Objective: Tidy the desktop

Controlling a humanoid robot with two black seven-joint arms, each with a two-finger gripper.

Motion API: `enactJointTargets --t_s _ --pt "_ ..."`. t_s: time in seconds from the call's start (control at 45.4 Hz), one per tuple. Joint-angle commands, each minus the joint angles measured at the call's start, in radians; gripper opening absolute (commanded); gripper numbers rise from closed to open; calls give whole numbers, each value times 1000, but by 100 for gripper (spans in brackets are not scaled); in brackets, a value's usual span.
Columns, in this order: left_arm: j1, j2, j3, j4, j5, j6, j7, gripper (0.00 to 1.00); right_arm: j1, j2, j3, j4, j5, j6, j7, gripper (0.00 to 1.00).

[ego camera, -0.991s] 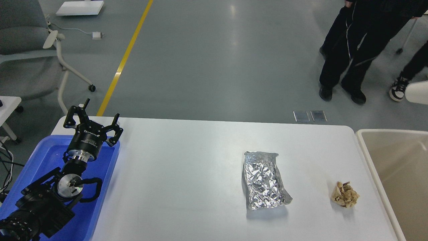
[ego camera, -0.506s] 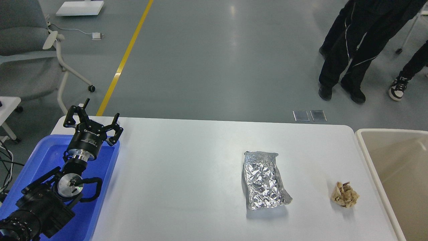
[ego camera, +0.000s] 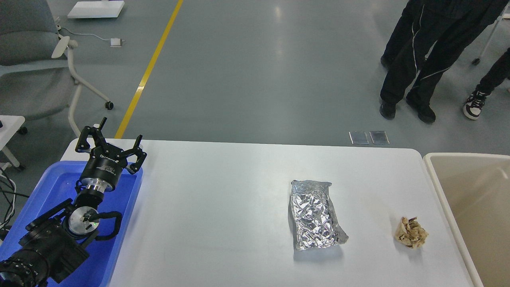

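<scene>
The white desktop [ego camera: 223, 207] fills the lower middle of the head view. A crumpled silver foil packet [ego camera: 316, 214] lies on it right of centre. A small crumpled beige paper wad [ego camera: 411, 232] lies near its right edge. My left gripper [ego camera: 112, 140] is open and empty, held over the far end of the blue tray [ego camera: 119, 235] at the desktop's left end, far from both pieces of litter. My right gripper is out of view.
A beige bin [ego camera: 470, 211] stands against the desktop's right edge. A grey chair [ego camera: 36, 52] is at the back left. People's legs [ego camera: 418, 67] stand on the floor beyond the far right corner. A yellow floor line [ego camera: 149, 67] runs behind the desk.
The people at the back right have shifted slightly. My left arm and the things on the desktop have not moved.
</scene>
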Motion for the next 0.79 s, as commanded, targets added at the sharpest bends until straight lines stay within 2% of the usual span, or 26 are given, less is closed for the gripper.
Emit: enactJointTargets --t_s 0.0,0.154,0.462,0.506,0.572,0.704,0.748,0.77 --pt "0 0 0 0 0 0 1 100 -82 93 57 -7 16 -23 -17 0" --pt "0 0 0 0 0 0 0 100 -106 142 78 -60 17 -23 -17 0" --pt "0 -1 0 0 0 0 0 100 -109 139 112 -65 17 -25 -15 1" --pt "0 0 0 0 0 0 0 100 -109 138 113 -67 17 -31 -14 16" --pt "0 0 0 0 2 0 0 100 -109 139 113 -65 16 -44 -14 24" --pt "0 0 0 0 0 0 0 100 -98 136 115 -65 17 -84 -12 85" --pt "0 0 0 0 0 0 0 100 -96 136 116 -65 17 -87 -12 97" --pt "0 0 0 0 0 0 0 100 -96 136 118 -64 17 -87 -12 98"
